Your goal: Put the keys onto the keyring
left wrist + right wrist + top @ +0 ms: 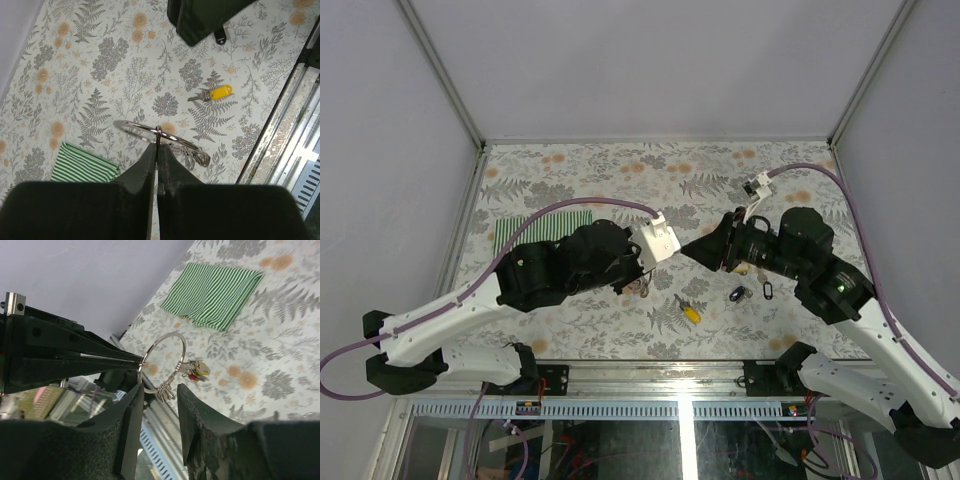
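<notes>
The thin silver keyring [142, 128] hangs above the table, pinched at its rim by my shut left gripper [157, 145]. Silver keys [196, 156] dangle from its right side. In the right wrist view the keyring [172, 338] carries a silver bunch [166, 388] and red and yellow tags [197, 371]. My right gripper [159, 387] is open just short of the ring, holding nothing. From above, the right gripper [685, 250] points left towards the keyring [642, 288]. A yellow-headed key [690, 312] [215, 93] and a black-headed key [738, 293] lie loose on the table.
A folded green-striped cloth [535, 228] [82, 162] [212, 292] lies at the left on the fern-print table. A small black oval loop [767, 290] sits beside the black key. The metal rail of the table's near edge [285, 135] runs close to the keys.
</notes>
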